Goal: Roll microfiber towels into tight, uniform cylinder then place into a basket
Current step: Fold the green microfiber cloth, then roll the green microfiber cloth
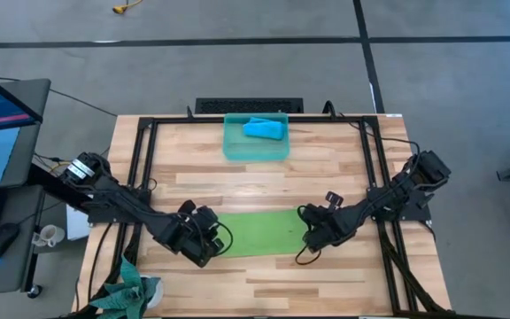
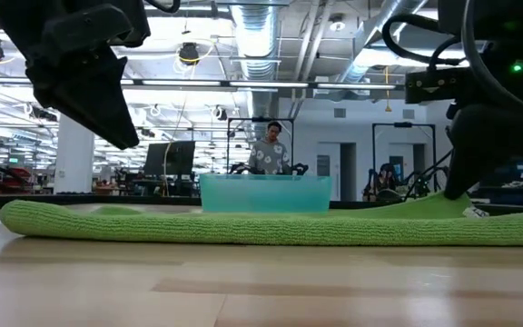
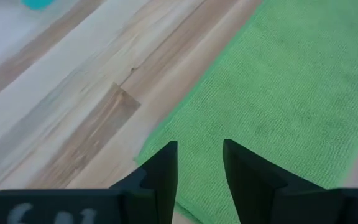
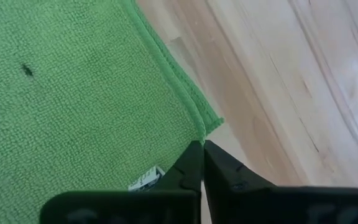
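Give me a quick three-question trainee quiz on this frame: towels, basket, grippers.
1. True or false: the green towel lies spread flat on the table.
2. What sits inside the basket?
A. the blue towel
B. nothing
C. a sponge
3. Fill in: the left gripper is over the green towel's ___ end as the high view shows it, and the right gripper is at the opposite end.

Key:
1. True
2. A: the blue towel, bunched up
3. left
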